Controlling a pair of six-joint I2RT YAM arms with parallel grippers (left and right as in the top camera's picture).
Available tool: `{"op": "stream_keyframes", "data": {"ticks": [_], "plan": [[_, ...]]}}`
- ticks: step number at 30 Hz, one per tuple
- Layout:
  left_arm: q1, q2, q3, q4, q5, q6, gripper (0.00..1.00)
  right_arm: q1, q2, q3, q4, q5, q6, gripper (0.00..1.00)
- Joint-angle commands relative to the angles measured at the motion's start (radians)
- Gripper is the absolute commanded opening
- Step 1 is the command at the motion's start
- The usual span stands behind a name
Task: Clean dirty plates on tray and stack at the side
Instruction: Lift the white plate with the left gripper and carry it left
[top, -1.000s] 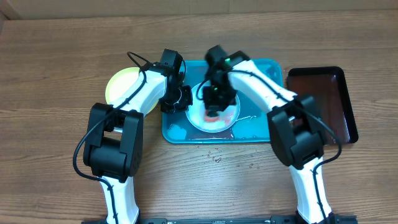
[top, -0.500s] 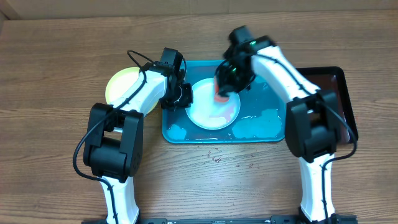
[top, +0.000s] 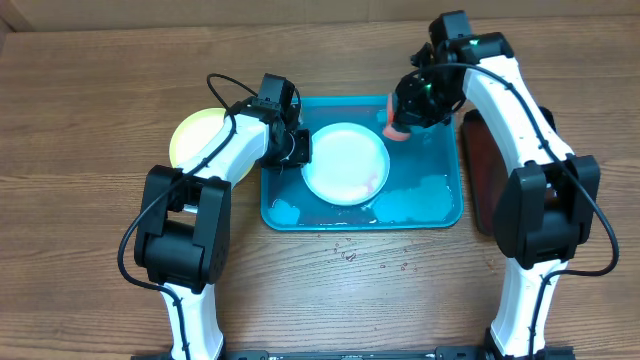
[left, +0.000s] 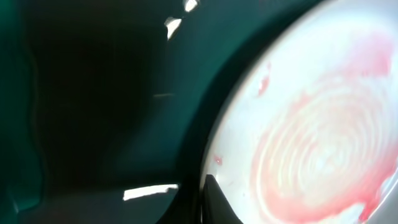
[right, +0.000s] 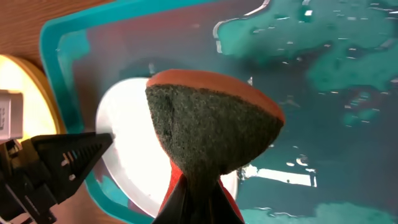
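Note:
On the teal tray (top: 432, 160) lies a pale plate (top: 343, 160) with a pink-red smear swirled across its centre (left: 311, 149). At the plate's left rim my left gripper (top: 297, 150) is shut on the plate, one dark finger (left: 219, 202) resting on top of the rim. My right gripper (top: 408, 112) hangs over the tray's far right corner, off the plate, shut on an orange sponge (right: 211, 127) with a dark green scrub face. A yellow-green plate (top: 192, 135) rests on the table left of the tray.
A dark brown tray (top: 478, 170) sits right of the teal one, mostly behind my right arm. Foamy water pools in the teal tray's near right part (top: 420, 200). A few droplets (top: 350, 255) dot the wooden table in front.
My right gripper has lifted the sponge off the plate and carried it up and right to the tray's far corner. The left gripper stays at the plate's rim.

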Motion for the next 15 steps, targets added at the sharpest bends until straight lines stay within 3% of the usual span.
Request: {"op": "stream_keyframes", "data": {"ticks": [1, 6, 15], "plan": [[-0.005, 0.026, -0.013, 0.003, -0.006, 0.023, 0.04, 0.002, -0.033, 0.022, -0.009, 0.009, -0.022, 0.04], [0.003, -0.002, 0.011, -0.014, -0.052, 0.039, 0.04, 0.002, -0.033, 0.022, -0.026, 0.040, -0.022, 0.04], [-0.015, -0.201, 0.131, -0.178, -0.386, 0.061, 0.04, 0.002, -0.033, 0.022, -0.034, 0.055, -0.021, 0.04]]}}
